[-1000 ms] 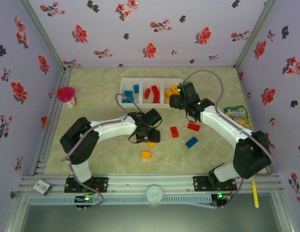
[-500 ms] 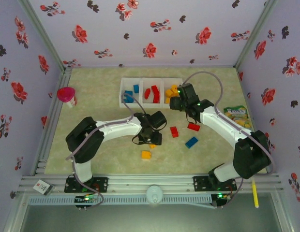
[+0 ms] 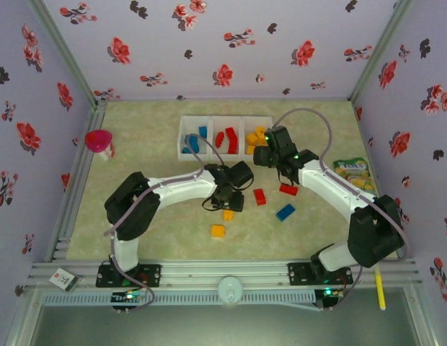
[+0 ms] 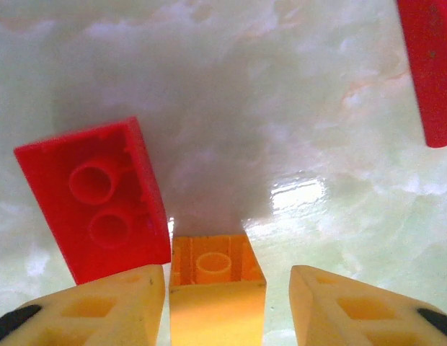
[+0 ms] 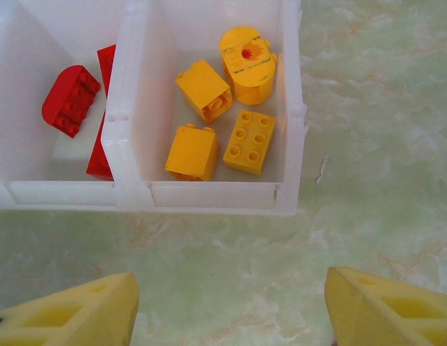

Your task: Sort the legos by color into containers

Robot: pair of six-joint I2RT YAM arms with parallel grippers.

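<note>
Left tool (image 4: 225,281) spread wide around an orange brick (image 4: 213,263) lying on the surface (image 4: 281,108), a red brick (image 4: 97,198) just beside it | Right tool (image 5: 231,306) wide open above the surface, near the white tray (image 5: 209,196), whose end compartment holds four yellow bricks (image 5: 249,142)

Red brick (image 4: 94,198), possibly orange-yellow brick (image 4: 217,288)

Robot test cell: floral walls (image 3: 209,43) enclose a marbled desk (image 3: 137,130); aluminium mounting rail (image 3: 209,270) at 6 o'clock.
</note>
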